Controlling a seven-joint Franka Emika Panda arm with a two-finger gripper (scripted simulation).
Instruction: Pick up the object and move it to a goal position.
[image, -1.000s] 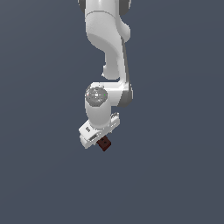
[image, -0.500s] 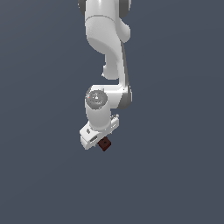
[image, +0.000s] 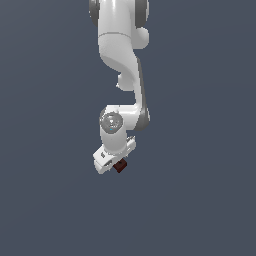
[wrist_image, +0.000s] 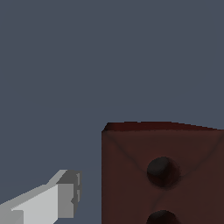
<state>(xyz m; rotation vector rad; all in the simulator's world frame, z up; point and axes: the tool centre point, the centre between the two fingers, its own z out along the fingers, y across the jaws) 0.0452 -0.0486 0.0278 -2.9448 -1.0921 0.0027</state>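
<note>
The object (image: 120, 166) is a small dark reddish-brown block that shows just under the white hand in the exterior view. In the wrist view the object (wrist_image: 162, 175) looms large, with two dark holes on its top face. My gripper (image: 115, 165) hangs right over the block. One grey finger (wrist_image: 61, 197) shows beside the block with a strip of bare floor between them, so it is not touching. The other finger is out of view. The gripper is open.
The white arm (image: 122, 65) reaches down from the top of the exterior view. A plain dark grey-blue floor (image: 200, 200) surrounds the block on all sides. No other objects show.
The wrist and hand have moved lower in the exterior view, closing on the block. The block has stayed where it was.
</note>
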